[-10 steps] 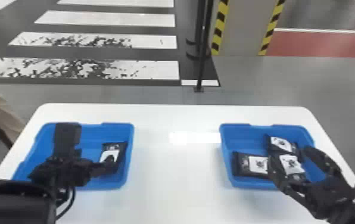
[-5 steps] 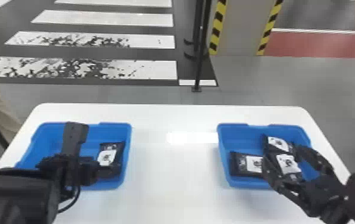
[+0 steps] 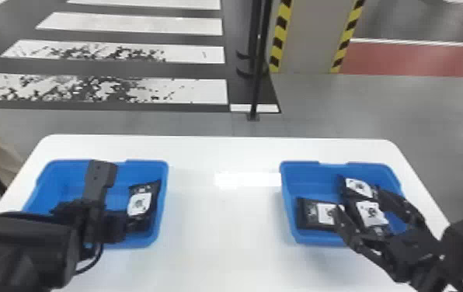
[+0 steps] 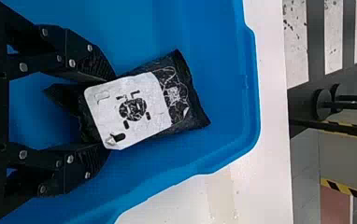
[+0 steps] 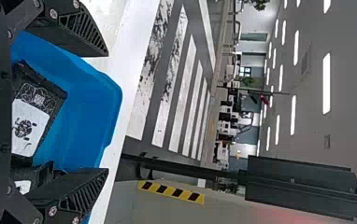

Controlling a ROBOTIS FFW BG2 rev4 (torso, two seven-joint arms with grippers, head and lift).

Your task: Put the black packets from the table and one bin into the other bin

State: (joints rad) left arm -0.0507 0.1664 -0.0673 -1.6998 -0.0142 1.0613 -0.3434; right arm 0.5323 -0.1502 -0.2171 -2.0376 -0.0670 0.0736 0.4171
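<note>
Head view: table (image 3: 223, 225) is holding both bins, L bin (image 3: 60, 186) and R bin (image 3: 308, 178), one under each arm, prob. so that each side is staying w/in easy reach. One black packet (image 3: 140, 204) is lying in L bin, by the wall nearer the table's middle, w/ L arm (image 3: 94, 209) reaching in over it. Three more packets (image 3: 316, 214) are resting in R bin, label side up, two of them crowding together and the third lying just beside; R gripper (image 3: 359, 202) is hanging over that group w/ its fingers spread wide, pinching nothing, prob. b/c it's needing room around a packet. L wrist view: L gripper (image 4: 111, 112) is closing on the packet's two long sides, fingers (image 4: 95, 65) touching the edges near one end, approx. That hold is leaving the label uncovered and is prob. keeping the soft bag from folding; one end is sticking out past the tips. Can't tell if the bag is hanging free of the bin floor or resting on it. R wrist view: the R fingers are standing well apart, w/ a labelled packet showing b/w them and part of another close to one finger. W/ one packet in L bin vs. three in R bin, R bin is prob. serving as the target, tho that's a guess.
</note>
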